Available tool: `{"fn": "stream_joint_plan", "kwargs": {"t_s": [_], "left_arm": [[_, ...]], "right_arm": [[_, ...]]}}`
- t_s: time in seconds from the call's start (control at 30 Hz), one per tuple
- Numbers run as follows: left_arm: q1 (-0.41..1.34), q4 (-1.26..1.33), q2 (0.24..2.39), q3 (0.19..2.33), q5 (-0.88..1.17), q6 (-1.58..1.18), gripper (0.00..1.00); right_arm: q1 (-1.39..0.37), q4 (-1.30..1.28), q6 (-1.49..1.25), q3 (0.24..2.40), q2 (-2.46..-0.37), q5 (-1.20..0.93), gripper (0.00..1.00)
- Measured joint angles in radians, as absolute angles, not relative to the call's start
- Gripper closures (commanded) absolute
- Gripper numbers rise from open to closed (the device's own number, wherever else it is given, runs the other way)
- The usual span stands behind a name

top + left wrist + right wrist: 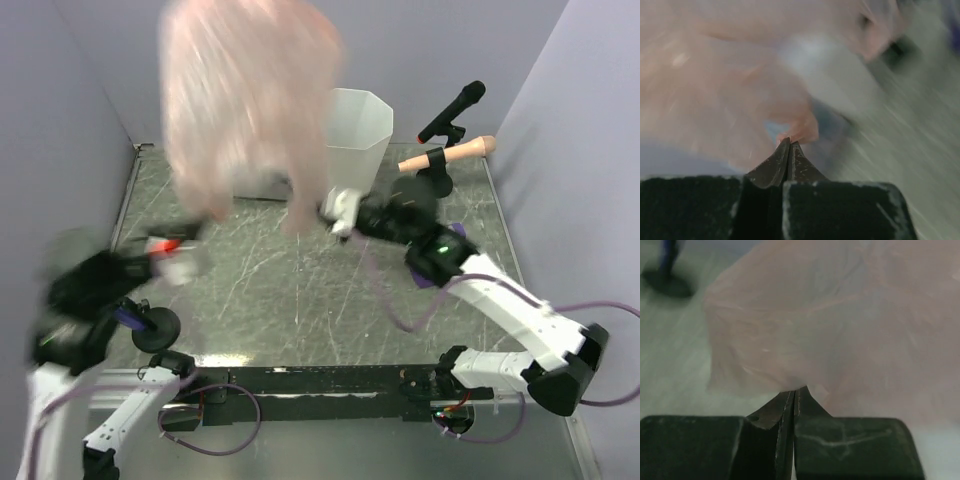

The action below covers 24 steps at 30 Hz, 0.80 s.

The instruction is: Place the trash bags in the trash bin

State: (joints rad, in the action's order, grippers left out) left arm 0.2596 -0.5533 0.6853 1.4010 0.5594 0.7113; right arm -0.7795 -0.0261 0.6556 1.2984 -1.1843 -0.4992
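A large, thin pink trash bag (250,100) billows in the air above the back of the table, blurred by motion. The left gripper (198,232) is shut on its lower left corner, and in the left wrist view the shut gripper (789,143) pinches a fold of the pink trash bag (730,80). The right gripper (336,220) is shut on the lower right corner. In the right wrist view this gripper (796,390) nips the edge of the trash bag (840,325). The white faceted trash bin (362,130) stands upright just behind the right gripper, partly hidden by the bag.
A black microphone (452,110) on a stand and a tan-handled tool (455,154) are at the back right, beside the bin. A black round-based stand (155,324) sits by the left arm. Grey walls close in the table on the left, back and right.
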Motion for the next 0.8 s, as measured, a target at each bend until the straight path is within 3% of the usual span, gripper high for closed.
{"fn": "stream_joint_plan", "kwargs": {"t_s": [0.13, 0.2, 0.27, 0.37, 0.53, 0.8], "left_arm": [[0.256, -0.995, 0.684, 1.005, 0.604, 0.907, 0.99], [0.255, -1.122, 0.652, 0.944, 0.62, 0.881, 1.0], [0.257, -1.126, 0.583, 0.967, 0.643, 0.812, 0.99], [0.26, -1.063, 0.53, 1.074, 0.666, 0.671, 0.99], [0.261, -0.847, 0.635, 1.191, 0.572, 0.448, 0.99], [0.26, -0.438, 0.957, 1.478, 0.099, 0.299, 0.99]], "right_arm": [[-0.758, -0.297, 0.74, 0.903, -1.121, -0.567, 1.0], [-0.762, -0.458, 0.74, 0.773, -1.05, -0.598, 1.0], [-0.774, -0.508, 0.717, 0.778, -0.984, -0.616, 1.0], [-0.781, -0.463, 0.638, 0.952, -0.942, -0.614, 1.0], [-0.773, -0.213, 0.507, 1.195, -1.019, -0.511, 1.0], [-0.733, 0.067, 0.469, 1.617, -1.406, -0.295, 1.0]]}}
